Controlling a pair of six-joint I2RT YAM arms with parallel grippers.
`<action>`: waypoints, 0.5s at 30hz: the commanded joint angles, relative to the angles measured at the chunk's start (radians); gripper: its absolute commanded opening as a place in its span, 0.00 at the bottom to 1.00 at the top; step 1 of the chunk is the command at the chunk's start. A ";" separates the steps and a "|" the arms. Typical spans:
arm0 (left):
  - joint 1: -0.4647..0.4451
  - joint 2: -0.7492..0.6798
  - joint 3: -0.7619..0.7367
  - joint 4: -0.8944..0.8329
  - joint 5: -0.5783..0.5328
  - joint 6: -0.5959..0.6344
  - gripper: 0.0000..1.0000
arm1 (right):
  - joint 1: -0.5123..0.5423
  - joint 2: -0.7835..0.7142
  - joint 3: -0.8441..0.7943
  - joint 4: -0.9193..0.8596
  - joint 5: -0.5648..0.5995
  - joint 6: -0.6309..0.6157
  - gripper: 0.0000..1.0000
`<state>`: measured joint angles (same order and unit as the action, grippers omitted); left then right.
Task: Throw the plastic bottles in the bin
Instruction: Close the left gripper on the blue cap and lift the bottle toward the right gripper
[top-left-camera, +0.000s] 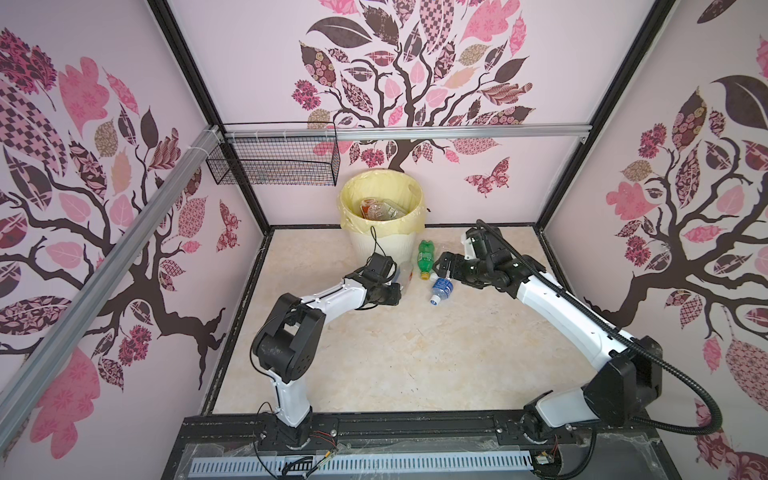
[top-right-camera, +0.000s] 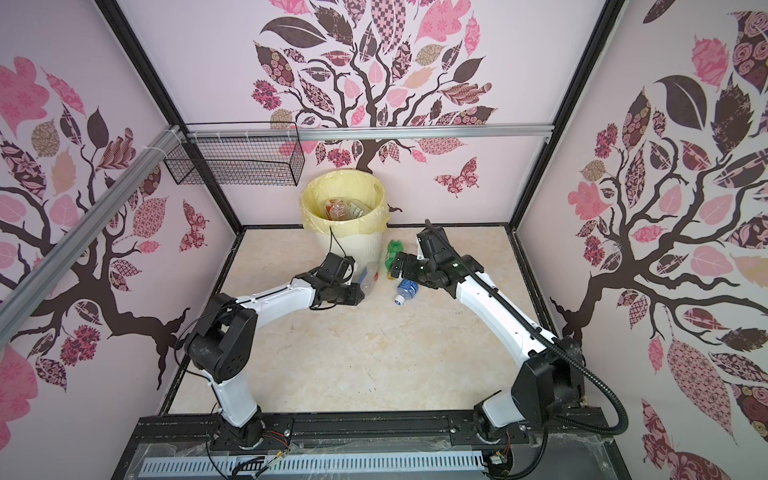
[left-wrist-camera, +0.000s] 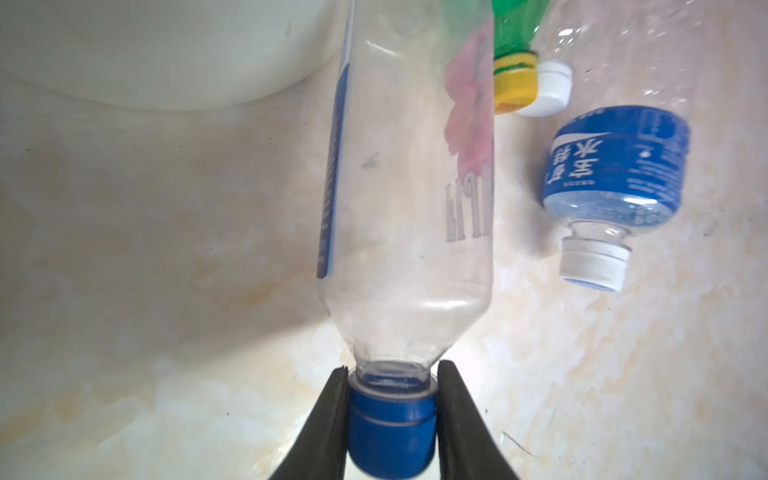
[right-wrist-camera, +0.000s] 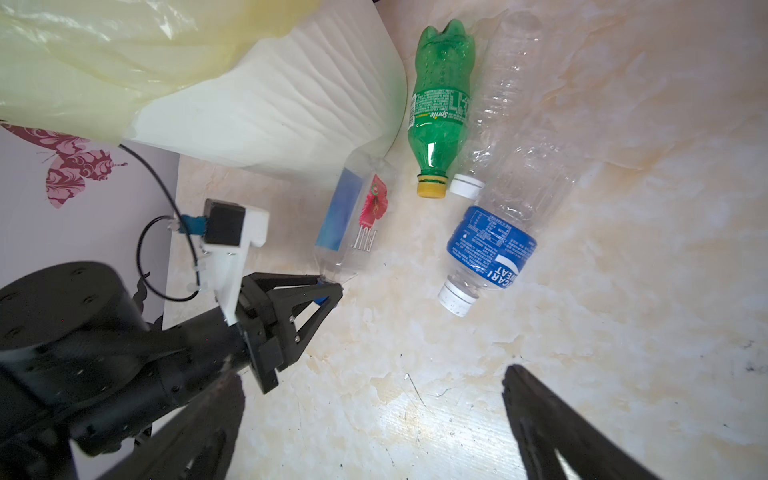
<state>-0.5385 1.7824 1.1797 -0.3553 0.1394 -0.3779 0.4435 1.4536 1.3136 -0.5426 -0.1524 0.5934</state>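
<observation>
My left gripper (left-wrist-camera: 390, 370) is shut on the blue cap of a clear plastic bottle (left-wrist-camera: 407, 187) with a pink flower label. That bottle (top-left-camera: 404, 272) points toward the foot of the bin (top-left-camera: 380, 245), a cream ribbed tub lined with a yellow bag. Beside it on the floor lie a green bottle (right-wrist-camera: 442, 104) with a yellow cap, a bare clear bottle (right-wrist-camera: 507, 83) with a white cap, and a blue-labelled bottle (right-wrist-camera: 490, 249). My right gripper (right-wrist-camera: 374, 374) hangs open over the floor just short of these, holding nothing. Several bottles (top-left-camera: 380, 210) lie inside the bin.
A black wire basket (top-left-camera: 274, 162) hangs on the back rail, left of the bin. Patterned walls close in the marbled floor (top-left-camera: 395, 353) on three sides. Both arm bases stand on the black rail (top-left-camera: 415, 428) at the front.
</observation>
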 joint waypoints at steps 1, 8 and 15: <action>0.001 -0.098 -0.067 -0.015 -0.006 -0.034 0.22 | -0.002 -0.025 -0.002 -0.012 -0.010 0.045 1.00; -0.014 -0.274 -0.104 -0.098 0.025 -0.072 0.22 | -0.002 -0.048 -0.049 0.064 -0.091 0.111 1.00; -0.080 -0.398 -0.052 -0.173 -0.002 -0.132 0.22 | -0.002 -0.035 0.013 0.110 -0.150 0.155 1.00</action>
<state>-0.5900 1.4204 1.0962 -0.4904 0.1478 -0.4755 0.4435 1.4532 1.2732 -0.4690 -0.2531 0.7090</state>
